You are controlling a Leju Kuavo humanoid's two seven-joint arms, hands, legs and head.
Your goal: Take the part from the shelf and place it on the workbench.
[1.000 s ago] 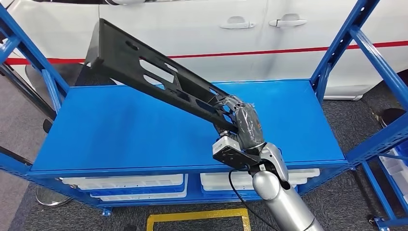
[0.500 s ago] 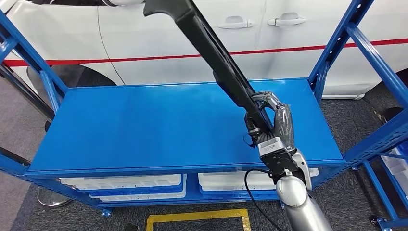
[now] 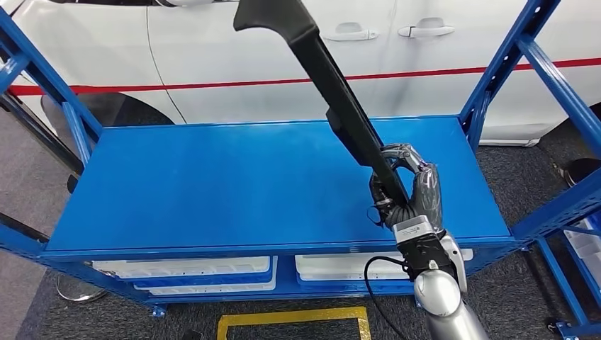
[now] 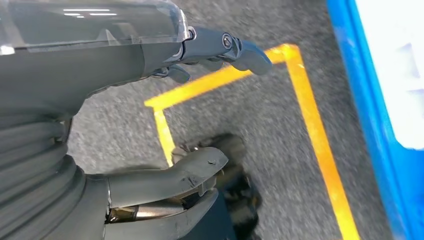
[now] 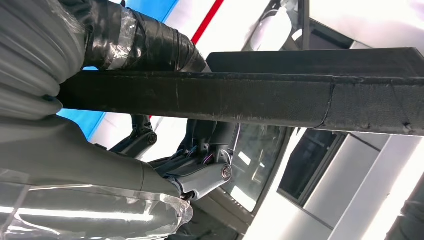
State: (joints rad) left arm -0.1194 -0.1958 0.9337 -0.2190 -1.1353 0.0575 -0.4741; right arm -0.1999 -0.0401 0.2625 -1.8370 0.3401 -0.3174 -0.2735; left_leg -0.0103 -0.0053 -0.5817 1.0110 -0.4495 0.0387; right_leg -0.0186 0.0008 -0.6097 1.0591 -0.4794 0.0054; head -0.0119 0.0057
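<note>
Carrying the long black part (image 3: 333,92) clear of the blue shelf (image 3: 212,184) is the step in hand, and doing it well looks to depend on controlling the far end. The right hand (image 3: 407,191) is clenched around the part's lower end, above the shelf's front right area, and the part rises steeply from that grip, leaning away and to the left, with its upper end in front of the white car (image 3: 425,71) behind the shelf. In the right wrist view the fingers (image 5: 145,47) wrap over the part's dark edge (image 5: 250,100), so the hold seems firm, but it sits at one end of a long lever; any wrist turn would swing the tip widely. The sensible course is to keep the wrist steady, move slowly, and mind the blue uprights (image 3: 496,71) at the shelf's right side and the car body when turning toward the workbench, which I cannot see here. The left hand (image 4: 200,100) hangs by the floor with its yellow line (image 4: 310,115), released, fingers apart and holding nothing; it could steady the part's middle if the load wobbles.
</note>
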